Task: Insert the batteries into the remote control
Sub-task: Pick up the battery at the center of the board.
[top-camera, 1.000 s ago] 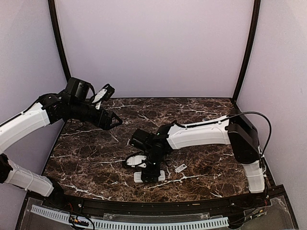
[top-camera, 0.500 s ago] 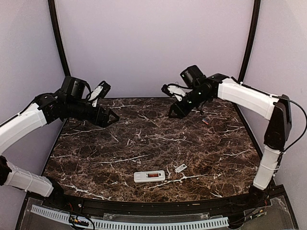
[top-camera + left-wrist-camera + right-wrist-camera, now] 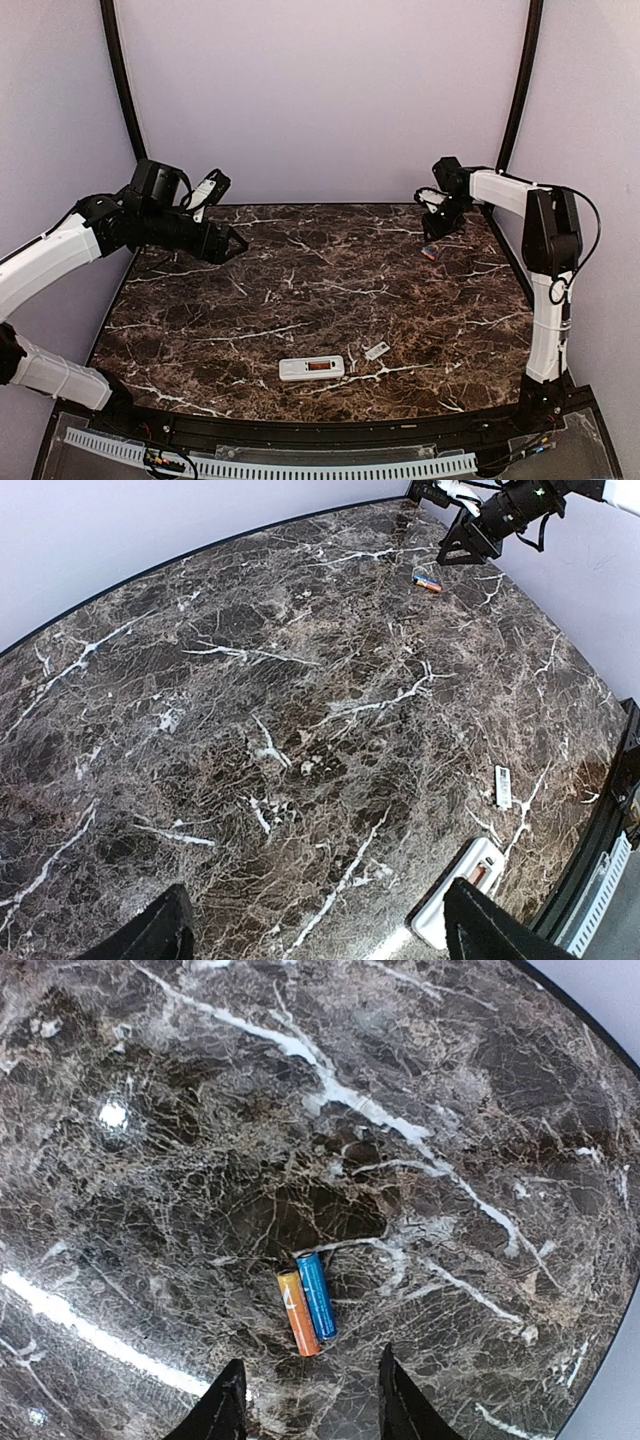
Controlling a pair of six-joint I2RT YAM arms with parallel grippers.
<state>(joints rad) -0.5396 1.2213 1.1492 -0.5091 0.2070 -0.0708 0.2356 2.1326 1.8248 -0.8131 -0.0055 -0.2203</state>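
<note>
Nearest, the remote [image 3: 311, 368] lies flat by the front edge of the surface [image 3: 300, 290], long axis left-right, reddish recess up, likely ready for loading. Far right, two batteries [image 3: 307, 1302] lie touching and parallel, ends toward the right tool [image 3: 310, 1405], which hangs spread above them, probably to pick. The left tool [image 3: 320, 935], spread and empty, idles far left.

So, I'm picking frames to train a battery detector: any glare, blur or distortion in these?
Right wrist: sharp, batteries clear, though glare streaks the table at lower left. Left wrist: the wide lens curves the table's edge, and the batteries are tiny in the far corner. Top external: even light, little glare, batteries only a speck.
</note>
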